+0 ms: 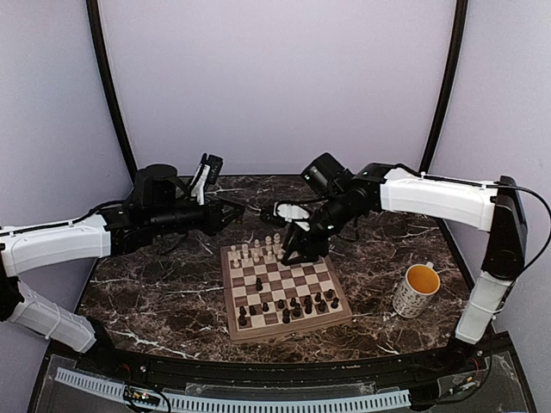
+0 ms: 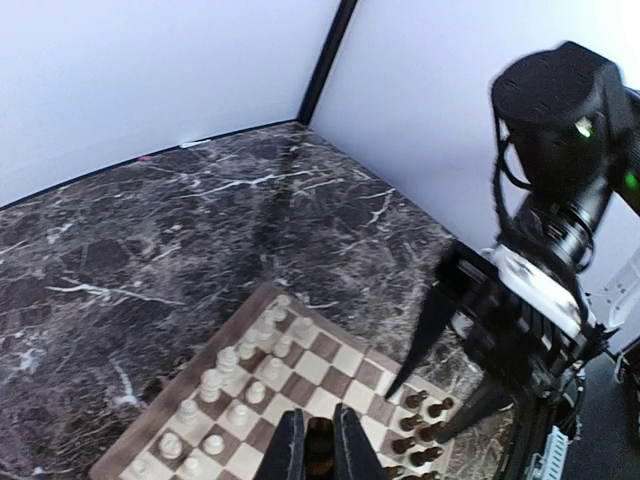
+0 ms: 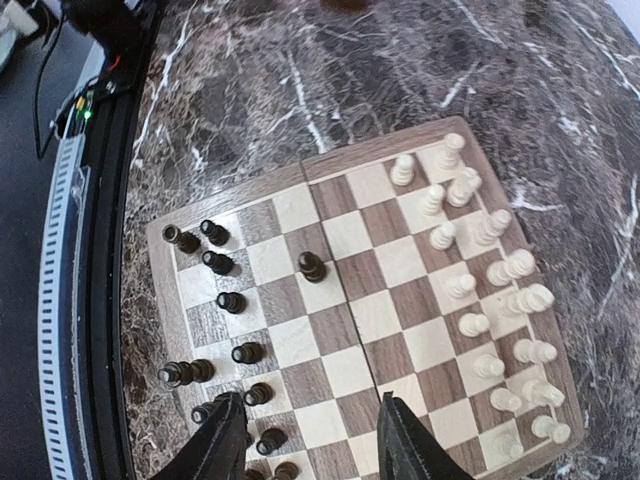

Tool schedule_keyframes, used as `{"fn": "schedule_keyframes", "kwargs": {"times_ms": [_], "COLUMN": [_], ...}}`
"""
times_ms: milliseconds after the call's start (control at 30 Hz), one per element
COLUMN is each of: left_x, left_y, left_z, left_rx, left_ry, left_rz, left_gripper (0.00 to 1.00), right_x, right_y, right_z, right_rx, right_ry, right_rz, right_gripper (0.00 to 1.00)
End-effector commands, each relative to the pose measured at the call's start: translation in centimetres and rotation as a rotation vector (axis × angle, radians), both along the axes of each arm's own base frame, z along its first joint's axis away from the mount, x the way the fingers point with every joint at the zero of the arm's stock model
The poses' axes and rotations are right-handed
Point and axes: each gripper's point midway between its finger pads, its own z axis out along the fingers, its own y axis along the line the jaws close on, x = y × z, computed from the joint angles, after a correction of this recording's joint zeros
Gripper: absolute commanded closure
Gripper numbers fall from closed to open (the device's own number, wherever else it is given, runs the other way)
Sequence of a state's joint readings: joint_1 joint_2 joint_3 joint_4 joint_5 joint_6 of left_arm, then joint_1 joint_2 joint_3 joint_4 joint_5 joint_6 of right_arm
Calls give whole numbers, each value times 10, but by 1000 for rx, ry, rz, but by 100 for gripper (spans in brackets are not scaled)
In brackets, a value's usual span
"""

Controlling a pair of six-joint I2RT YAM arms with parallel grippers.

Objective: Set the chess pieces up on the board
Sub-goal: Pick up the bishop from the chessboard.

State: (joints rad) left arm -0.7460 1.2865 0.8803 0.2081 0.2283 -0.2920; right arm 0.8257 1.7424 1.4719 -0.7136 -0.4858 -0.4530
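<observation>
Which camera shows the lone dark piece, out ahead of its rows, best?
Right wrist: the dark piece stands clear from above, alone mid-board. The top view shows it small; the left wrist view doesn't show it clearly.

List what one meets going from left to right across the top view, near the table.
left gripper → board → mug. The right gripper hangs over the board's far edge, so it has no clear place in the order.

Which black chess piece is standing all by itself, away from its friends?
The dark piece standing alone toward the board middle; the other dark ones cluster along one edge.
</observation>
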Motion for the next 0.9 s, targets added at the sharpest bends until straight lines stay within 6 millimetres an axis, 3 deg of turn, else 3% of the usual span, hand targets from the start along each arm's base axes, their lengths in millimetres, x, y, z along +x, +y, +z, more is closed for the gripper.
{"fn": "schedule_keyframes", "kwargs": {"times_ms": [0,200,367,533,867], "left_x": [27,58,74,75,73], "left_y": [40,66,87,91,91], "left_z": [16,16,11,-1,-1], "left_rx": [79,158,82,33,19], "left_ry": [-82,-141,-114,-53,-37], "left_rz": [158,253,273,235,212], "left_gripper": [100,100,100,100,100], "right_x": [10,7,5,-1,-11], "right_y": [21,49,65,74,80], "right_z": [-24,-49,-63,-74,-87], "right_rx": [-117,-190,-221,-244,-260], "right_ry": [-144,-167,-163,-140,-90], "right_rz": [36,81,108,138,175], "right_gripper": [54,54,53,52,56]}}
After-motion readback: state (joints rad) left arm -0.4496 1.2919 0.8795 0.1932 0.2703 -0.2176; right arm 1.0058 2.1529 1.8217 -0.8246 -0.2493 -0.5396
